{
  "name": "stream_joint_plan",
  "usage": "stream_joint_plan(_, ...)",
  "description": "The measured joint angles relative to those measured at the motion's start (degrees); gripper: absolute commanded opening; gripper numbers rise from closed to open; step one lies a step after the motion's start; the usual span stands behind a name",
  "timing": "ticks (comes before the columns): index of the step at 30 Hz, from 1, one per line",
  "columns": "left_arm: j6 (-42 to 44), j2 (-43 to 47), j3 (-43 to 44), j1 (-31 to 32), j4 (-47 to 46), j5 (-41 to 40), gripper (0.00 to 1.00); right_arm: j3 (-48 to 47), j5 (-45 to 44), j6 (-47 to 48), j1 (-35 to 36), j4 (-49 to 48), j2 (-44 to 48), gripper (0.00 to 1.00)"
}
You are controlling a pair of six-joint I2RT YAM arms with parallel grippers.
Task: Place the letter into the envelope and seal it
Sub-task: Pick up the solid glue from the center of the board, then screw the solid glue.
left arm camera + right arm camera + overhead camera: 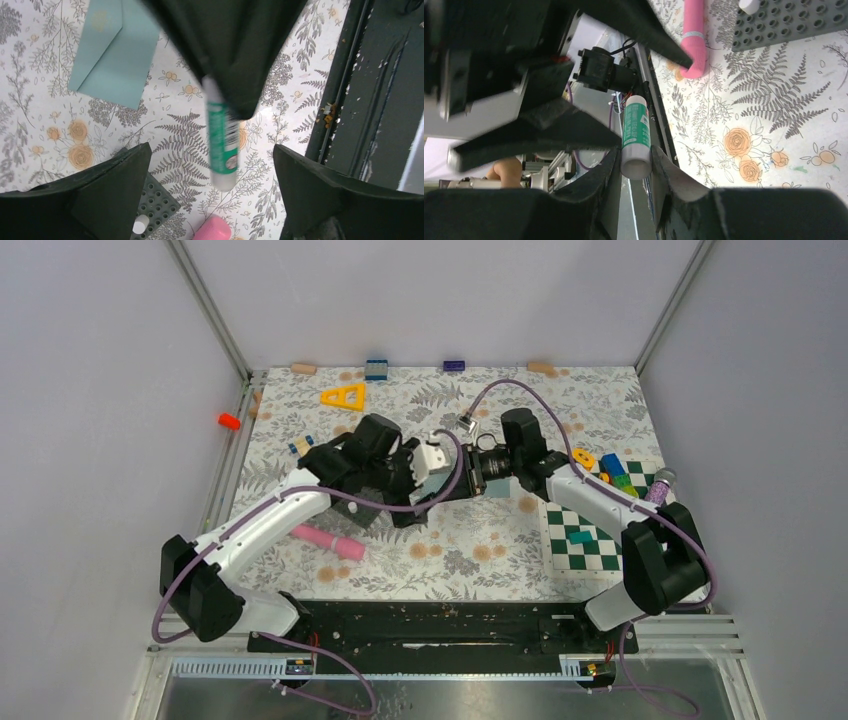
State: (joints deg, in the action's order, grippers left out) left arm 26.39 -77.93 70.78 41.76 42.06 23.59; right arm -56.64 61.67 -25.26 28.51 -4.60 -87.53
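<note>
Right claw (634,158) clenched on glue stick (635,127); left claw (211,151) spread wide, empty. Envelope (112,55) lies on table (60,150), untouched; letter unseen, sealing likely left.

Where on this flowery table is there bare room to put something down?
The widest bare patch is the near middle of the cloth, between the pink tube and the checkerboard mat. A smaller one lies at the far edge, beside the yellow triangle. The centre is crowded: the left gripper and right gripper meet there around a glue stick.
</note>
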Motion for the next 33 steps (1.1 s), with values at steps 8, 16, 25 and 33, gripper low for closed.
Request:
stream_joint_plan(8,-5.09,-0.28,2.6,-14.47,-0.55,18.84,0.99,7.06,2.27,-11.74,-1.81,-19.69,3.8,0.22)
stream_joint_plan(16,-14.47,-5.31,3.96,-14.69,-6.45,32.83,0.87,9.16,2.29,-19.08,-3.3,-29.92,3.8,0.21)
stream_joint_plan(25,-17.53,-7.19,3.91,-14.71,-7.98,34.6,0.65,9.7,2.19,-20.7,-3.58,-33.48,3.63,0.21)
stream_joint_plan(33,-18.58,-7.17,3.67,-14.71,-9.2,34.84,0.47,10.14,1.77,-20.39,-3.93,-33.46,3.06,0.21)
